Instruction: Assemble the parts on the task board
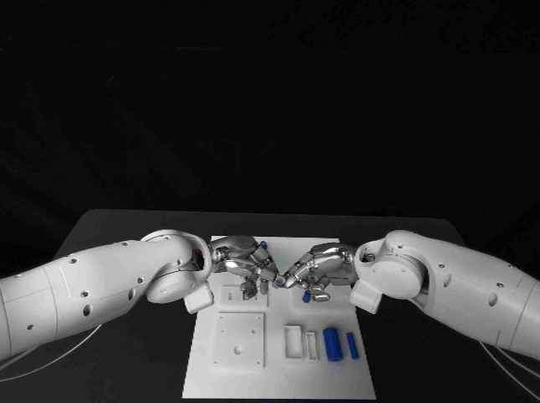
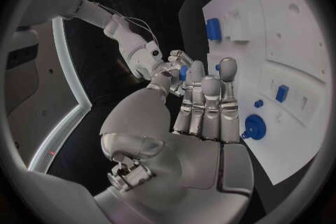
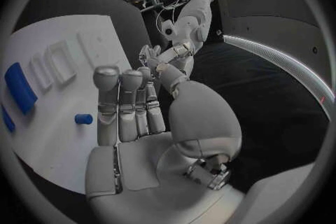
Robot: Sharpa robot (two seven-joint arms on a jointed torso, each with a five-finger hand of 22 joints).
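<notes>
Hovering over the far part of the task board (image 1: 209,382), the left hand (image 1: 239,259) keeps its fingers (image 2: 210,101) nearly straight and side by side, with a small blue part (image 1: 263,248) at its fingertips; whether it grips it I cannot tell. Facing it, the right hand (image 1: 313,267) still has its fingertips at that same small part, above a short blue part (image 1: 308,295), fingers extended. Two long blue parts (image 1: 332,344) lie nearer on the board, on the black desk (image 1: 124,227).
</notes>
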